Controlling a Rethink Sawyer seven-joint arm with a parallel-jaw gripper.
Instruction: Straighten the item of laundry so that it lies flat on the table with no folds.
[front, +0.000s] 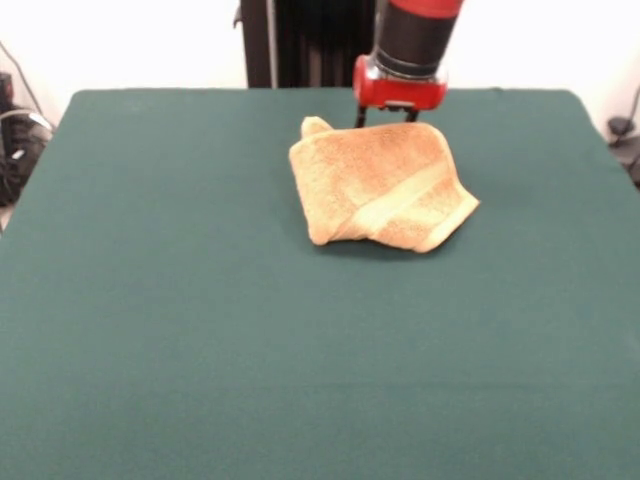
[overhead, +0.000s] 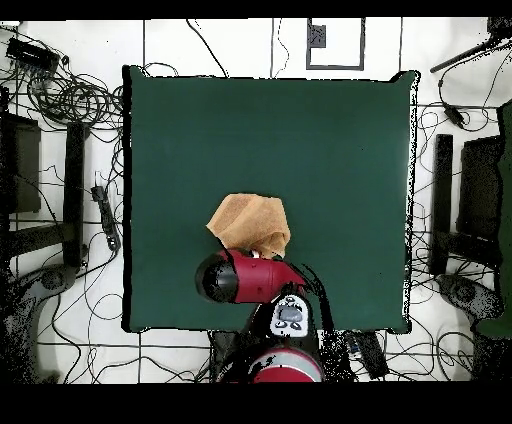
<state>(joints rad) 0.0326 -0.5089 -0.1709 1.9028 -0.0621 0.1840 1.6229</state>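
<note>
Green felt of the table (front: 200, 350) filled the whole near part of the front view, bare and smooth up to the towel (front: 378, 185), which lay on the far half, a little right of the centre line. It was not flat — the orange-tan cloth was doubled over itself into a rough, bulky packet, with a paler woven band running diagonally across its top layer toward the right-hand corner. That corner jutted out to the right, while a small nub of cloth stuck up at the far left edge. A thin shadow ran under its near edge.

Just behind the towel, the gripper (front: 385, 117) hung from the red and black arm (front: 415, 40) at the cloth's far edge. Two dark fingers (front: 360, 116) showed below the red wrist — whether they were spread or pinched on the cloth could not be told, as their tips met the towel's edge.

From overhead, the towel (overhead: 250, 223) sat nearer the robot's side of the table (overhead: 330, 140), and the arm (overhead: 245, 277) covered its edge closest to the base.
</note>
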